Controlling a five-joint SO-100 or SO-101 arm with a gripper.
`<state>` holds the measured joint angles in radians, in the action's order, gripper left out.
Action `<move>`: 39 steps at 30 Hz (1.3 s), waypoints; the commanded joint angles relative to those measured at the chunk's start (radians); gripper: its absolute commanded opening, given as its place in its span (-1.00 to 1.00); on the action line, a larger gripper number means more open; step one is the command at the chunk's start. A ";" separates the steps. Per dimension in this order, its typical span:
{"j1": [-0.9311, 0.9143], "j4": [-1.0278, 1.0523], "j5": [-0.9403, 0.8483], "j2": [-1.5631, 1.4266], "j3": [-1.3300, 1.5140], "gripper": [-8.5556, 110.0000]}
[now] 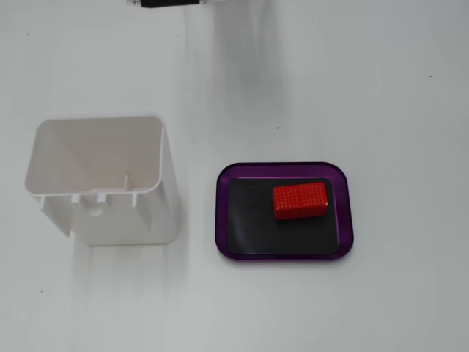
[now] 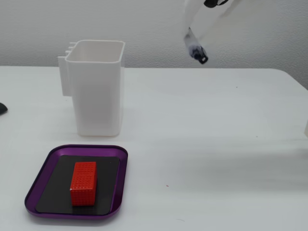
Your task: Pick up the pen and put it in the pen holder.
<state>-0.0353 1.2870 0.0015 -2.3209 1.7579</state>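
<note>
In a fixed view the white gripper (image 2: 193, 30) hangs blurred at the top, high above the table and to the right of the pen holder. It is shut on the pen (image 2: 196, 49), a pale bluish pen with a black end that points down and to the right. The pen holder (image 2: 98, 86) is a tall white open-topped box standing upright. Seen from above in the other fixed view, the holder (image 1: 99, 183) looks empty. A dark strip (image 1: 168, 3) shows at that view's top edge; I cannot tell whether it is the pen or the arm.
A purple tray (image 1: 344, 220) with a black inner mat holds a red block (image 1: 299, 200), right of the holder. In the front fixed view the tray (image 2: 122, 168) and the block (image 2: 83, 183) lie in front of the holder. A small dark object (image 2: 2, 108) sits at the left edge.
</note>
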 commanded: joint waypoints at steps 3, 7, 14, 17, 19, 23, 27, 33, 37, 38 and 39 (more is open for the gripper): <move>-0.009 -0.150 0.078 0.029 -0.087 -0.87; -0.057 -0.232 0.135 0.164 -0.161 -0.87; -0.130 -0.299 0.236 0.477 -0.506 -0.87; -0.150 -0.284 0.245 0.626 -0.681 -0.87; -0.163 -0.272 0.262 0.706 -0.764 -0.87; -0.186 -0.210 0.311 0.831 -0.885 -0.87; -0.224 -0.184 0.410 0.884 -0.908 -0.87; -0.222 -0.186 0.442 0.896 -0.905 -0.87; -0.222 -0.195 0.443 0.897 -0.905 -0.87; -0.222 -0.195 0.446 0.899 -0.905 -0.87; -0.222 -0.195 0.448 0.899 -0.905 -0.87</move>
<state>-0.2592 1.0983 0.4403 -1.4097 0.8989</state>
